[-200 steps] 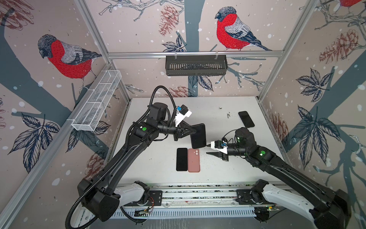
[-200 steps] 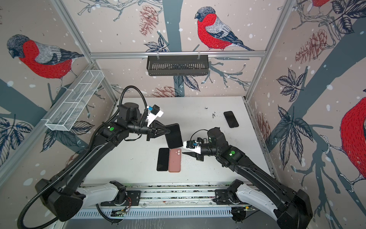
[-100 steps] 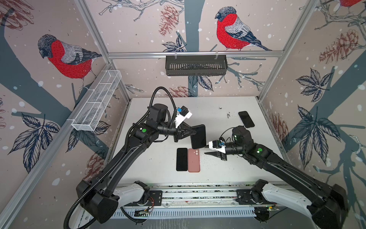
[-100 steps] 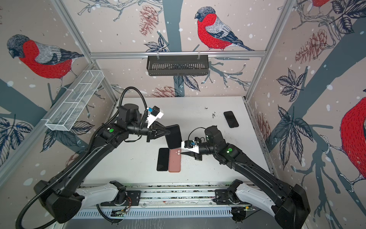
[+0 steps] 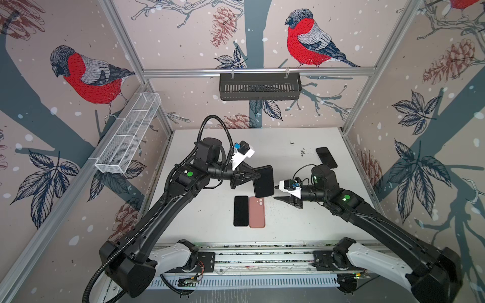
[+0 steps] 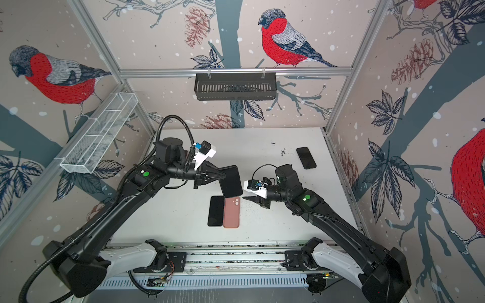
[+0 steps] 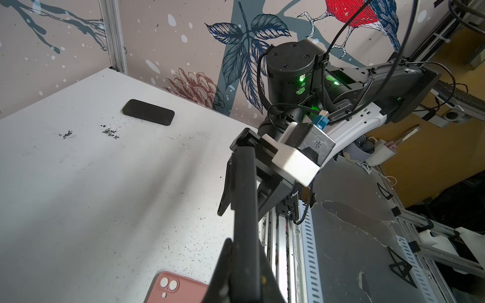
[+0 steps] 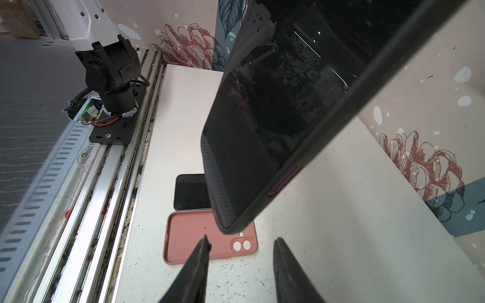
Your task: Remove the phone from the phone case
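phone (image 5: 263, 181) facing right tool (image 5: 274, 192), left table (image 5: 210, 223) bare

The right gripper (image 5: 274, 192) has shifted slightly upward in both top views. Its arm swung a little left and back again, and its jaws now stand wider apart, tips just beside the lower edge of the cased phone (image 5: 263, 181).

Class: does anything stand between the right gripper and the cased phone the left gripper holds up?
Nothing visible: the right gripper, jaws open, faces the cased phone across bare air; the pink case lies below.
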